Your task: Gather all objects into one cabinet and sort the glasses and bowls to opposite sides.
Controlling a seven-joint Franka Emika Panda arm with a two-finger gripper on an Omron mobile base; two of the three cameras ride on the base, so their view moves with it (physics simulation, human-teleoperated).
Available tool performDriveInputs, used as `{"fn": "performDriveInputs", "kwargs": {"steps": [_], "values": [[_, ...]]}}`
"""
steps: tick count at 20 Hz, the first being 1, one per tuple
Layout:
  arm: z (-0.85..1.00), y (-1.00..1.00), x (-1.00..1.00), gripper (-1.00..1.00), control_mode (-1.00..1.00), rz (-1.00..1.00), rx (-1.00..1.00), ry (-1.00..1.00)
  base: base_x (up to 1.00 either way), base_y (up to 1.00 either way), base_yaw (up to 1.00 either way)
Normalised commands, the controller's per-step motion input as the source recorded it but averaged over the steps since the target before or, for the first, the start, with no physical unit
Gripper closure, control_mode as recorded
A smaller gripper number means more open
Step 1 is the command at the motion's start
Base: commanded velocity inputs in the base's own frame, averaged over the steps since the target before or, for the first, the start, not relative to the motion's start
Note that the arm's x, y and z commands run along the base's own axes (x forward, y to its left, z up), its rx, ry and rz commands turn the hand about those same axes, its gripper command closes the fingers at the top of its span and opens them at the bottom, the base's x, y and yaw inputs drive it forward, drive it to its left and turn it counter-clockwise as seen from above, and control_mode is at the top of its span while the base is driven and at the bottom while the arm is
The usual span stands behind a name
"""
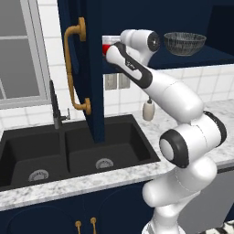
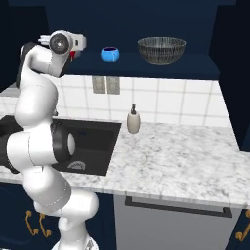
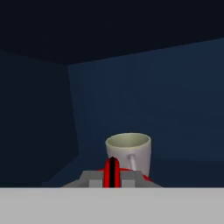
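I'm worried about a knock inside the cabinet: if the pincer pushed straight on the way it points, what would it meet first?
Most likely the beige-grey cup, standing upright straight ahead of the pincer, which is shut on the red cup. The gap between them is hard to judge.

One wide dark bowl (image 2: 161, 50) sits in the cabinet (image 1: 82, 55). One blue mug (image 2: 110, 53) is there too. There are two cups — one red cup (image 3: 112, 172) and one pale cup (image 3: 129, 152). One soap bottle (image 2: 133, 120) stands on the counter (image 2: 185, 156). One sink (image 1: 68, 155) has two bowls — each with one drain.
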Motion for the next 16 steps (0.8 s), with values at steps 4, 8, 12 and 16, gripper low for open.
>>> {"fn": "performDriveInputs", "kwargs": {"steps": [4, 8, 12, 16], "values": [[-0.07, 0.0, 0.0, 1.0, -1.0, 0.0, 0.0, -0.1, 0.0, 0.0, 0.0], [-0.26, 0.0, 0.0, 1.0, -1.0, 0.0, 0.0, 0.0, 0.0, 0.0, 0.0], [-0.24, -0.09, -0.1, 1.0, -1.0, 0.0, 0.0, -0.04, 0.0, 0.0, 0.0], [-0.39, -0.2, -0.3, 1.0, -1.0, -0.01, 0.0, -0.08, 0.0, 0.0, 0.0]]}}
